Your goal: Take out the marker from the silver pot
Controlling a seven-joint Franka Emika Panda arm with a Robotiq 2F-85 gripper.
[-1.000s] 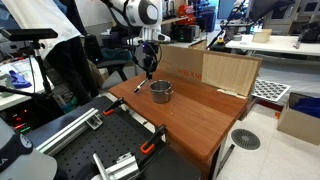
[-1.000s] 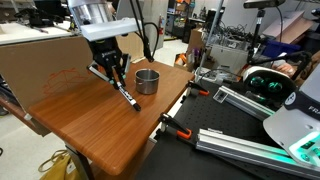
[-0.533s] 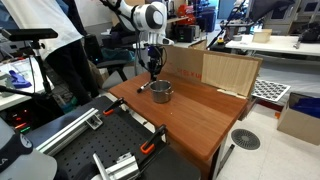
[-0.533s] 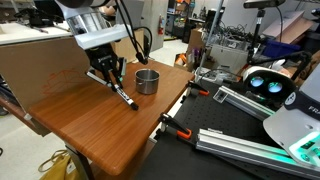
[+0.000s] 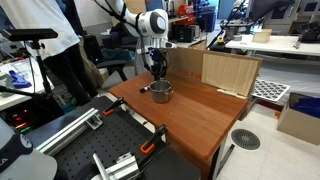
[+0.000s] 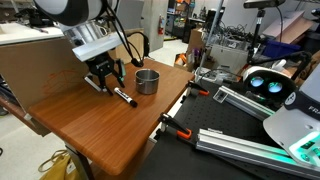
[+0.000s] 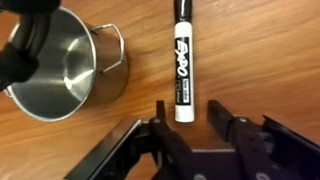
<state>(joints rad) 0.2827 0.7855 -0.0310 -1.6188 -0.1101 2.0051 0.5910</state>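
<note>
The marker (image 7: 182,60), white with a black cap and an EXPO label, lies flat on the wooden table beside the silver pot (image 7: 62,62), outside it. In an exterior view the marker (image 6: 123,97) lies just left of the pot (image 6: 147,81). The pot also shows in an exterior view (image 5: 160,91), where the marker is visible beside it. My gripper (image 7: 188,112) is open and empty, fingers straddling the marker's white end without holding it. In an exterior view the gripper (image 6: 107,79) hovers just above the marker.
The wooden table (image 6: 100,125) has its front edge near clamps (image 6: 180,132). A cardboard box (image 5: 210,68) stands along the table's far side. A person (image 5: 60,50) stands close to the table. Metal rails (image 5: 75,125) lie in front.
The gripper has let go of the marker, which now lies flat on the table. The arm has come down and drawn back a little from it.
</note>
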